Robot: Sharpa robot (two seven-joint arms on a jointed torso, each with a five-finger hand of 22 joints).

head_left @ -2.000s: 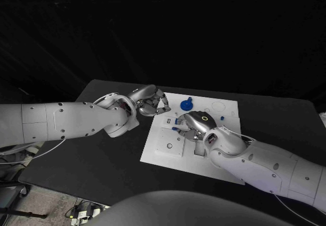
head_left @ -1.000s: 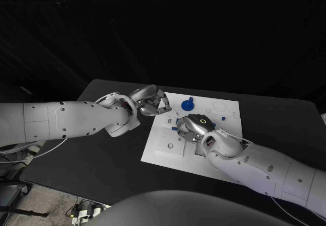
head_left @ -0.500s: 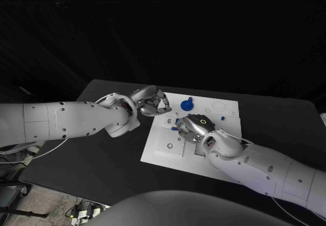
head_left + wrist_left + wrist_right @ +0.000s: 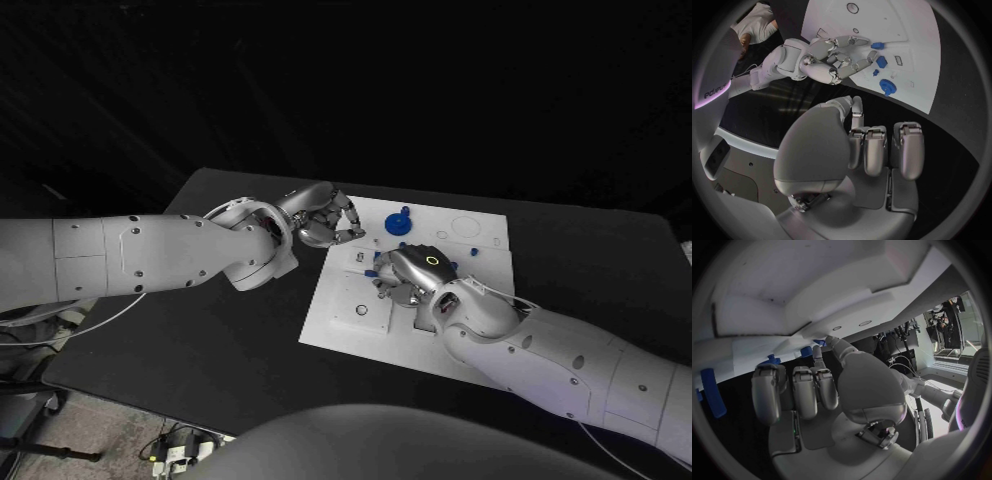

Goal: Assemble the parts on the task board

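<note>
Black surface (image 4: 202, 330) carries the white board (image 4: 346, 315) at its middle. Right hand (image 4: 411, 270) hovers over the board, fingers curled among small blue parts (image 4: 881, 62); whether they pinch one, I cannot tell. Left hand (image 4: 320, 215) hovers beside the board's far-left corner, fingers curled in, empty. A larger blue part (image 4: 397, 219) stands near the far edge.

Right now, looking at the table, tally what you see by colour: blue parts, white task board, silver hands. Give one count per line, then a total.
Blue parts: 6
White task board: 1
Silver hands, left hand and right hand: 2
Total: 9
</note>
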